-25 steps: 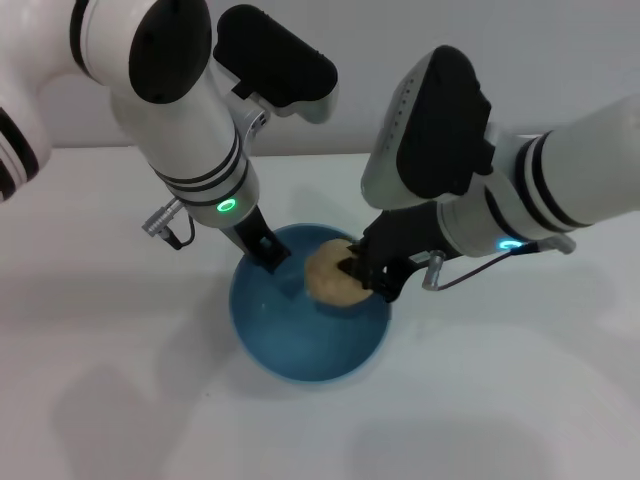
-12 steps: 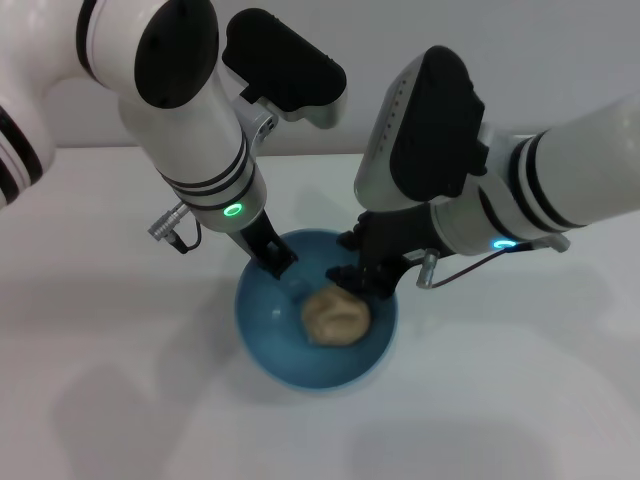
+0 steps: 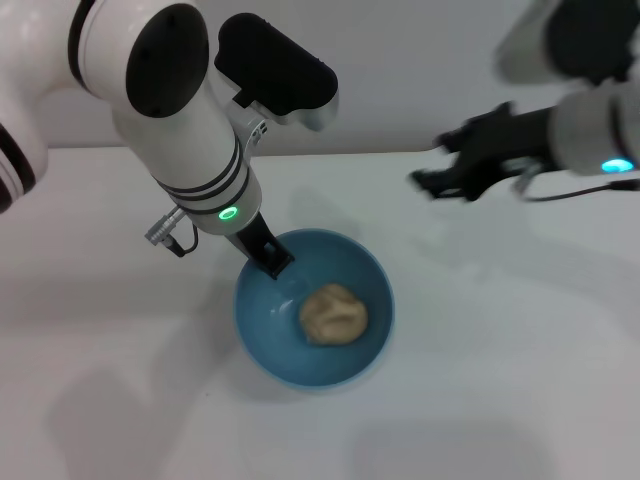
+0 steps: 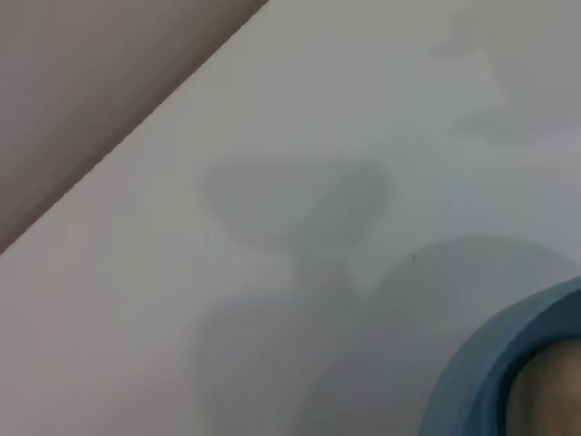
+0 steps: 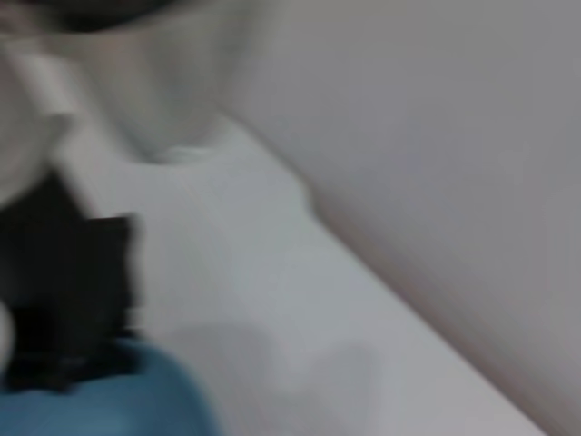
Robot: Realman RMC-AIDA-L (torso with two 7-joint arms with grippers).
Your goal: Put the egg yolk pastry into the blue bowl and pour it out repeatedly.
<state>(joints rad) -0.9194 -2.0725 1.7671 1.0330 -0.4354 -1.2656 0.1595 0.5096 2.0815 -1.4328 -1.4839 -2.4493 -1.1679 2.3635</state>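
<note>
Head view — blue bowl (image 3: 313, 308): upright on the white desk (image 3: 110, 380), the landmark for all entries below.
Head view — egg yolk pastry (image 3: 334, 313): lying loose on the bowl's inner floor, toward the side nearest the right arm; nothing touches it.
Head view — left tool (image 3: 268, 257): dark fingers clenched on the bowl's rim, on the rim's far side nearest the left arm; green ring light lit on the wrist above.
Head view — right tool (image 3: 432, 179): well apart from the bowl, up over the desk beyond it; fingers spread, grasping nothing; blurred.
Left wrist view — bowl: a curved stretch of blue rim (image 4: 472, 363) at the frame corner, a sliver of tan pastry (image 4: 549, 400) inside it; bare desk and soft shadows beyond. Own fingers not shown.
Right wrist view — bowl: blurred blue edge (image 5: 136, 395) with the left tool's dark fingers (image 5: 64, 300) on it; the white left arm above; desk and wall behind.
Risk, judged: the pour appears to be next. With a single pinch on the rim, the glossy bowl could swivel or slip from the fingers as it tips.
Risk, judged: the round pastry could roll across the desk away from the bowl, or cling to the bowl's inside at a shallow tilt.
Writing, brands: none readable in any view.
</note>
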